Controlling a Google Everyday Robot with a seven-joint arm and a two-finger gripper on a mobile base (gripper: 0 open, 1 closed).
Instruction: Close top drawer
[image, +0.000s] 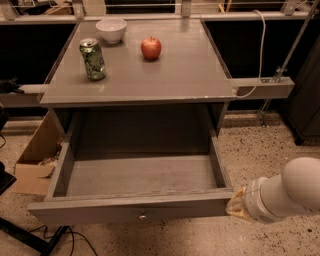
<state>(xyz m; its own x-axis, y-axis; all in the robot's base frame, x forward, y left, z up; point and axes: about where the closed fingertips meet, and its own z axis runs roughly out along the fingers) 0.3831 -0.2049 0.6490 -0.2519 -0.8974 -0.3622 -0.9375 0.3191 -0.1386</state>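
Note:
The top drawer (135, 212) is a wide grey wooden drawer pulled far out of the grey cabinet, and its inside is bare. Its flat front faces me, with a small round metal knob (143, 216) at the centre. My gripper (236, 207) is at the right end of the drawer front, touching or almost touching its corner. The white rounded arm (285, 192) comes in from the lower right and hides most of the gripper. No lower drawers are in view.
On the cabinet top (175, 75) stand a green can (93, 59), a white bowl (111, 30) and a red apple (151, 47). An open cardboard box (35, 155) lies on the floor at the left. A white cable (257, 60) hangs at the right by a rail.

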